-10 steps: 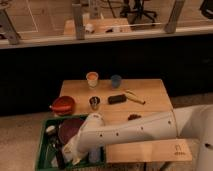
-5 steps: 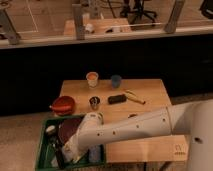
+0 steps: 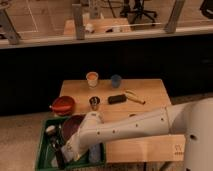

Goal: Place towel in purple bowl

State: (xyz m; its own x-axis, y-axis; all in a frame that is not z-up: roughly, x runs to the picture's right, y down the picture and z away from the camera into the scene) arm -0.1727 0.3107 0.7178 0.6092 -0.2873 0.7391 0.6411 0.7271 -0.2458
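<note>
At lower left of the frame, the claw (image 3: 59, 152) is reaching into the green bin (image 3: 44, 136); whether it is apart or together cannot be told. The purple bowl (image 3: 71, 126) is sitting just up from it. Whether a towel is showing cannot be told.

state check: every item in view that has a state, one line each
gripper: down inside the green bin, at its left side
purple bowl: in the green bin, partly hidden by the arm
red bowl: upright at the table's left edge
paper cup: upright
blue cup: upright
metal cup: upright
banana: lying flat
black object: lying flat
</note>
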